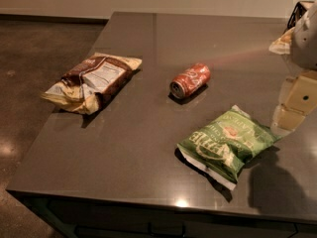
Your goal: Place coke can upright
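Three items sit on the dark grey counter [148,148], w/ the gripper [296,105] off at the right edge of view.

Coke can [190,81] lies on its side near the counter's ctr, not upright. Its silver end faces near-left and the red body runs back toward far-right. Nothing touches it.

Brown-and-cream chip bag [91,82] lies flat to the left of the can, well apart from it, near the counter's left edge, w/ the nutrition label facing up.

Green chip bag [228,145] lies flat nearer the front, to the right of the can & apart from it. Its lettering reads upside down from this view, and a white seam shows at its near end.

Gripper shows as cream-coloured blocks above the counter, just beside the green bag's far-right corner and well apart from the can. Open vs closed: open. A dark shadow [275,185] falls on the counter just right of the green bag.

At the far-right back, a pale yellowish gripper finger is partly hidden by the robot arm [306,38].
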